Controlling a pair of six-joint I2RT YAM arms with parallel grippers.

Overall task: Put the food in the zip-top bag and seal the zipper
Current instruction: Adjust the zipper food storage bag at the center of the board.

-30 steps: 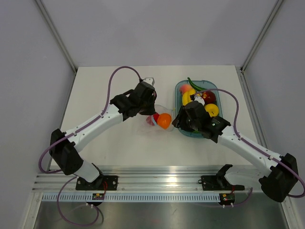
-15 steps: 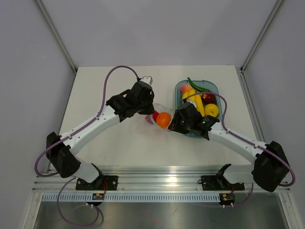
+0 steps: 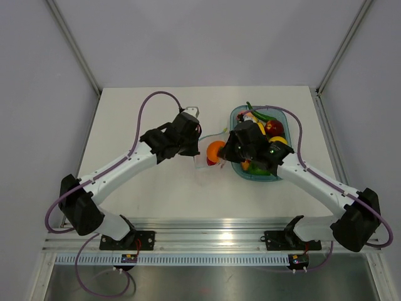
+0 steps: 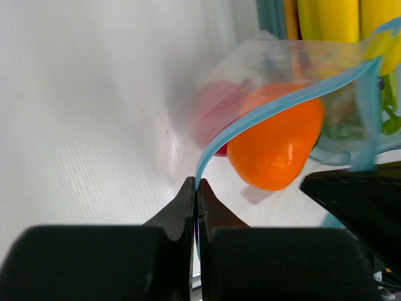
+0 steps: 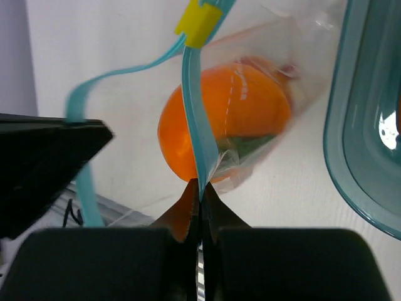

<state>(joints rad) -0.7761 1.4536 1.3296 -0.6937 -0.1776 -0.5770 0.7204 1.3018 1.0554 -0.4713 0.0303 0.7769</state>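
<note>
The clear zip-top bag (image 3: 212, 157) hangs between my two grippers at mid-table. Inside it are an orange fruit (image 4: 276, 147) and, behind that, a red fruit (image 4: 212, 116). My left gripper (image 4: 198, 183) is shut on one end of the light blue zipper (image 4: 282, 103). My right gripper (image 5: 201, 184) is shut on the zipper strip (image 5: 191, 106) below its yellow slider (image 5: 197, 25), with the orange fruit (image 5: 232, 119) just behind. Seen from above, the left gripper (image 3: 198, 149) and right gripper (image 3: 227, 152) flank the bag. A yellow fruit (image 3: 279, 141) lies in the tray.
The blue-tinted oval tray (image 3: 238, 116) stands right of the bag, holding bananas (image 3: 258, 128), green vegetables and a dark red piece. Its rim (image 5: 351, 125) is close to my right gripper. Metal rails run along the table's near edge.
My right gripper has swung left from over the tray to the bag's mouth and shut on the zipper strip. The bag and its fruit have shifted slightly. My left gripper stays shut.
</note>
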